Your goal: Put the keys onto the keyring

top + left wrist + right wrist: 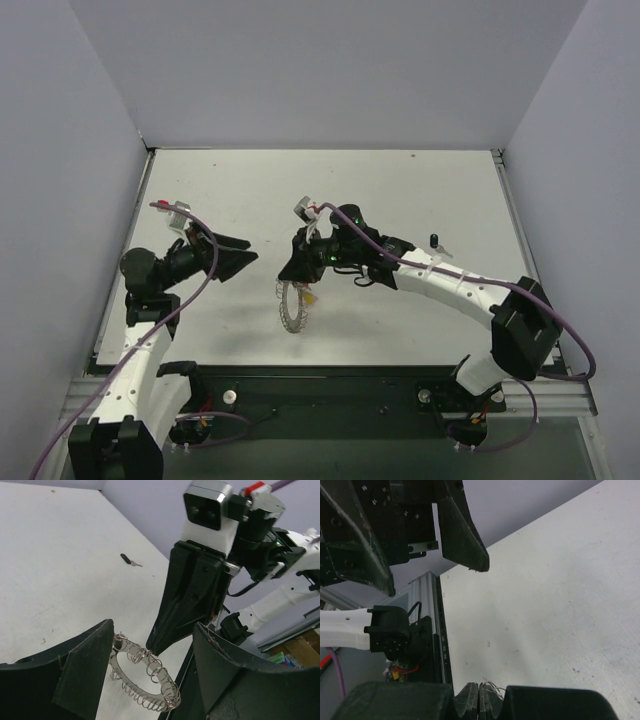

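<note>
Your right gripper (300, 272) is squeezed tight on the top edge of the keyring (159, 679). The ring hangs down from it over the table (400, 200), near the middle. Your left gripper (240, 254) is wide open with nothing in it. It faces the ring from just beside it. One small key (128, 560) lies flat on the table, well apart from the ring. A little yellow bit shows right by the ring, but you cannot tell if it is a key. So most of the job looks left to do: that key is not picked up yet.
</note>
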You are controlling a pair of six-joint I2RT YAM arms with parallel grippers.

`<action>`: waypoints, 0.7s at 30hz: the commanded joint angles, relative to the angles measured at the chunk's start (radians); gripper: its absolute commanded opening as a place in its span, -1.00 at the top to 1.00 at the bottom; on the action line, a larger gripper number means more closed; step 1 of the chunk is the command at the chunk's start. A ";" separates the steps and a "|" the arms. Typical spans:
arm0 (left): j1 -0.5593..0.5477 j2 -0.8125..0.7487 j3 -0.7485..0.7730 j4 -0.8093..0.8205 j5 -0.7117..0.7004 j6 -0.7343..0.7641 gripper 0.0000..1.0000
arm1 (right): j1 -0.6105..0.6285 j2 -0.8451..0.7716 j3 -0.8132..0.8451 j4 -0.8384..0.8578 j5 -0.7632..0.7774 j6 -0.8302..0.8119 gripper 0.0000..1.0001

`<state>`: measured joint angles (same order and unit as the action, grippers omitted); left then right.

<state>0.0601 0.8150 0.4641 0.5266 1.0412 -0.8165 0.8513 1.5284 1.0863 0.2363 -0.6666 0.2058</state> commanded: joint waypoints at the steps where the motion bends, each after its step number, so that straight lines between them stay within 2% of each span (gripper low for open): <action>1: -0.046 -0.022 0.025 0.227 0.121 -0.082 -0.47 | -0.031 -0.089 -0.006 0.210 -0.129 0.101 1.00; 4: -0.103 -0.039 0.053 0.147 0.140 -0.017 -0.46 | -0.050 -0.102 -0.020 0.271 -0.177 0.153 1.00; 7: -0.164 -0.057 0.099 -0.031 0.129 0.118 -0.42 | -0.075 -0.114 -0.034 0.343 -0.220 0.223 1.00; 8: -0.180 -0.060 0.113 -0.150 0.122 0.207 -0.40 | -0.080 -0.119 -0.038 0.362 -0.231 0.239 1.00; 11: -0.215 -0.071 0.142 -0.269 0.086 0.293 -0.36 | -0.095 -0.134 -0.051 0.412 -0.245 0.279 1.00; 16: -0.217 -0.080 0.145 -0.278 0.031 0.290 -0.22 | -0.098 -0.152 -0.049 0.428 -0.263 0.296 1.00; 21: -0.218 -0.088 0.163 -0.297 -0.032 0.304 -0.18 | -0.098 -0.166 -0.049 0.432 -0.283 0.305 1.00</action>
<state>-0.1547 0.7410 0.5697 0.2592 1.0729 -0.5575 0.7540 1.4265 1.0279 0.5320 -0.8829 0.4934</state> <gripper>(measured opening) 0.594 0.027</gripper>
